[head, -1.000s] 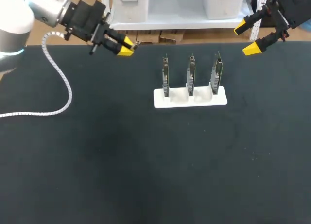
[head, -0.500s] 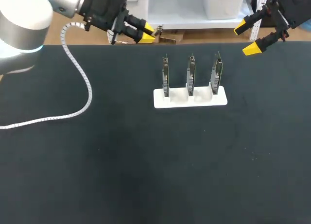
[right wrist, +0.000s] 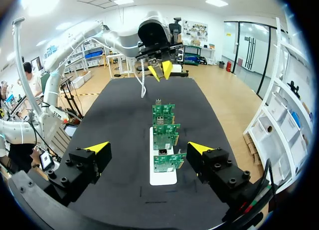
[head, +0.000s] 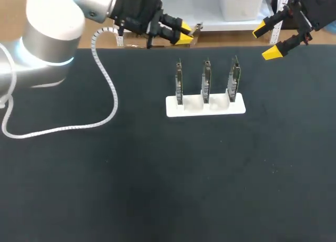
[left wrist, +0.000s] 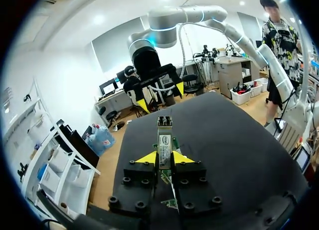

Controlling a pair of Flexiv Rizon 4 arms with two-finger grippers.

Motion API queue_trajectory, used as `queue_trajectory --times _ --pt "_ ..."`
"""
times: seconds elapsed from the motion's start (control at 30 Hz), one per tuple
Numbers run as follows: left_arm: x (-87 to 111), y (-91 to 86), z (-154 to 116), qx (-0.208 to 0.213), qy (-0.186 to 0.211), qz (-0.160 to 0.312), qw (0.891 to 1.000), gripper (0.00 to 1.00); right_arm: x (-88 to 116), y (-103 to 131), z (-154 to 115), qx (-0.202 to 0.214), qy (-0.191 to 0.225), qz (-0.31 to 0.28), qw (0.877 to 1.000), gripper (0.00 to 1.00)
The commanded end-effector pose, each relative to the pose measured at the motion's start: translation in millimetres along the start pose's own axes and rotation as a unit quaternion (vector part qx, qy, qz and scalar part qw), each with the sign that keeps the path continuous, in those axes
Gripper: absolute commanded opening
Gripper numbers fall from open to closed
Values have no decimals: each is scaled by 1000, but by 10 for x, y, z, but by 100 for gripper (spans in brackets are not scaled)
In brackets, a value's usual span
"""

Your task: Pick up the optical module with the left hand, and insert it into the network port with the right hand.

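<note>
The left jaws are closed on the optical module [left wrist: 164, 140], pinching its rear part between the yellow tips [left wrist: 147, 158] so the metal nose sticks out ahead. They hold it in the air near the far edge of the bench [head: 157, 174], behind and to the left of the white holder [head: 206, 106] with its three upright circuit cards [head: 206, 79]. The right jaws hang wide apart and empty off the far right corner, well away from both. The hand-over looks like the weak point: a short grip on a slim body could let the module twist or drop if the right jaws nudge it before closing. The thin cards (their ports too small to make out) may also flex or tip under an off-axis push. The white coiled cable [head: 105, 90] trailing across the bench could snag.
</note>
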State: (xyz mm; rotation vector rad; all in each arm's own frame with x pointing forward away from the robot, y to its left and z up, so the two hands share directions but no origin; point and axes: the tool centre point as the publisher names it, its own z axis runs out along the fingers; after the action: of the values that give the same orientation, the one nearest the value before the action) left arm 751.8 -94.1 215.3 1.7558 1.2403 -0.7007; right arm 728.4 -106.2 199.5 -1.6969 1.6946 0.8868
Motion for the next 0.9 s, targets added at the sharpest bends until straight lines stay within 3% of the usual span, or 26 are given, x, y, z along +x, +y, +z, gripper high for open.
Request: queue_trajectory --times 0.03,0.2,0.9 --pt "-58 -41 84 -3 -9 4 1000 0 -2 16 1 2 0 0 1000 100" --pt "-100 -25 145 23 -21 32 999 0 -2 16 1 2 0 0 1000 100" --pt "-100 -25 145 23 -21 32 999 0 -2 16 1 2 0 0 1000 100"
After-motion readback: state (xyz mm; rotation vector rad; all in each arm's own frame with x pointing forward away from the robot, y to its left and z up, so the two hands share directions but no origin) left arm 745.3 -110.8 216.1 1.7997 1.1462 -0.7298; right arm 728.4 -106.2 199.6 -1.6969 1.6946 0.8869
